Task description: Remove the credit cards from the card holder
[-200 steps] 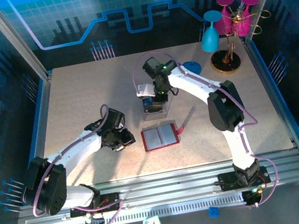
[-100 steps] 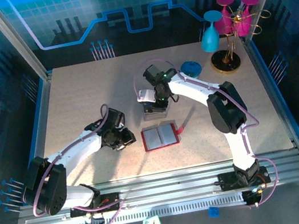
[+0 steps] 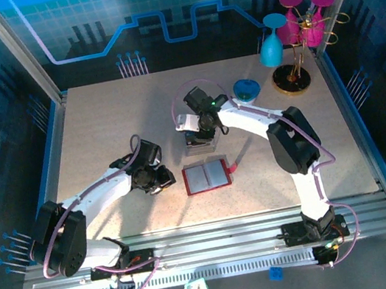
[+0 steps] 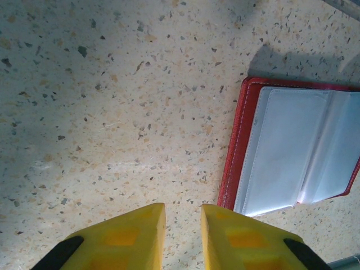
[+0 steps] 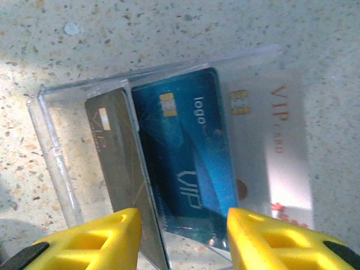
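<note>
The red card holder [image 3: 206,176] lies open and flat at the table's middle. Its pale inner pockets [image 4: 292,152] show no card in the left wrist view. My left gripper [image 3: 161,183] [image 4: 183,211] rests just left of it, its jaws a narrow gap apart with only bare table between them. My right gripper [image 3: 200,136] [image 5: 183,236] hangs open over a clear plastic box [image 3: 201,146] [image 5: 53,152] behind the holder. In the box lie three credit cards: a dark grey card [image 5: 112,152], a blue card [image 5: 185,157] and a white card [image 5: 275,140]. Nothing is in its jaws.
A blue dish [image 3: 247,88] sits behind the right arm. At the back right corner stands a gold-footed rack [image 3: 292,78] with pink and blue glasses. The speckled table [image 3: 101,131] has free room on its left half and near the front.
My right gripper has dropped toward the clear box, shifted slightly left, and its jaws have spread apart. The left arm and the card holder have stayed put.
</note>
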